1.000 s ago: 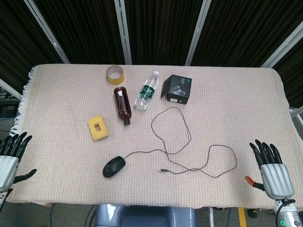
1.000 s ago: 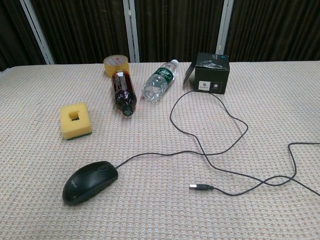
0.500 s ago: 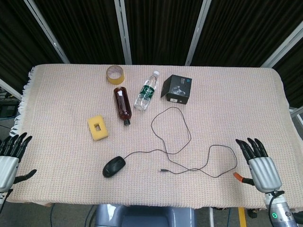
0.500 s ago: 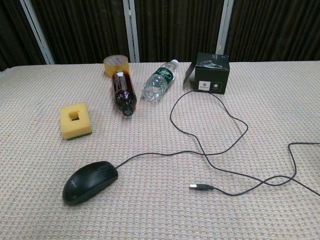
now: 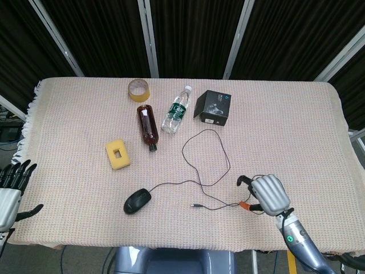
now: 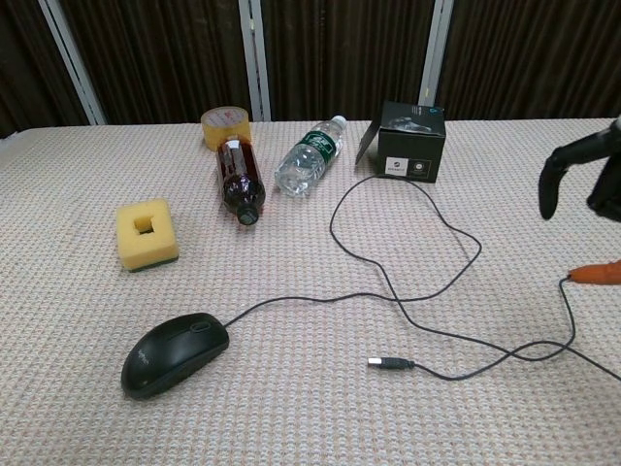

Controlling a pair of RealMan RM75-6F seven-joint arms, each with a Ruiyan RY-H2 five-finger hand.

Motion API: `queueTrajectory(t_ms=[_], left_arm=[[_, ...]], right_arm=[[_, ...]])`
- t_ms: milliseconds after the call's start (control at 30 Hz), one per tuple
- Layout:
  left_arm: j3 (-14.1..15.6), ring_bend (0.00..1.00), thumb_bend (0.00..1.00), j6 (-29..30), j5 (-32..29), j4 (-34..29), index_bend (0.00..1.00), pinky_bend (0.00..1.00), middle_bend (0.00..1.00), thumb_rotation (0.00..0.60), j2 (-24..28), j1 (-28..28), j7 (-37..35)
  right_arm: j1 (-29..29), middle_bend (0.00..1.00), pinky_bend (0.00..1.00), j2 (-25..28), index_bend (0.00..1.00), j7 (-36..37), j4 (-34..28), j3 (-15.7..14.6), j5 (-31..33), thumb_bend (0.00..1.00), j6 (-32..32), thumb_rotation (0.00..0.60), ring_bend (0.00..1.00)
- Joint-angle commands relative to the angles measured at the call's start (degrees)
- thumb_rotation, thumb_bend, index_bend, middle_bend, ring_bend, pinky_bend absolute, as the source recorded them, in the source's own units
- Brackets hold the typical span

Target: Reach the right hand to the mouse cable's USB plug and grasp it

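Observation:
The black mouse (image 5: 137,201) lies near the table's front edge. Its thin cable (image 5: 219,154) loops over the cloth and ends in the USB plug (image 5: 195,205), which also shows in the chest view as the USB plug (image 6: 388,363). My right hand (image 5: 268,194) hovers over the cable's right loop, well to the right of the plug. Its fingers bend downward, the orange-tipped thumb stands apart, and it holds nothing. In the chest view the right hand (image 6: 604,189) enters at the right edge. My left hand (image 5: 9,191) stays at the table's left front corner with fingers spread.
A tape roll (image 5: 138,89), a brown bottle (image 5: 147,127), a water bottle (image 5: 177,110) and a black box (image 5: 213,107) lie at the back. A yellow sponge (image 5: 117,154) sits left of centre. The cloth-covered table's front edge (image 5: 182,246) runs close below the plug.
My right hand has moved left from the table's right front corner to above the cable's right loop, its fingers now bent downward. The left hand, mouse and plug have not moved.

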Motion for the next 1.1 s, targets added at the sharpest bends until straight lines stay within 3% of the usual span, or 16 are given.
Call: queueTrajectory(t_ms=[33,167,600,1100], left_arm=[[0.0,0.0,0.08,0.2,0.1,0.0,0.0,0.0,0.0,0.6,0.0,0.1,-0.2],[0.0,0.0,0.08,0.1,0.0,0.1,0.0,0.0,0.0,0.6,0.1,0.1,-0.7],[0.1,0.0,0.08,-0.1,0.2,0.1,0.0,0.0,0.0,0.6,0.4,0.0,-1.6],[0.2,0.0,0.08,-0.4,0.1,-0.1,0.0,0.0,0.0,0.6,0.4,0.0,-1.5]], right_arm=[[3.5,1.0,0.95,-4.9,0.52,-8.2,-1.1,0.3,5.3,0.11,-5.9,0.6,1.0],[5.3,1.0,0.96,-8.8,0.54,-14.8,-1.3,-0.3,9.3,0.13,-8.4,0.6,1.0],[7.6,1.0,0.96,-19.1,0.56,-27.5,0.2,-0.8,18.7,0.2,-7.2,0.6,1.0],[8.8,1.0,0.96,-24.3,0.52,-30.0,4.2,-0.6,26.5,0.23,-5.0,0.6,1.0]])
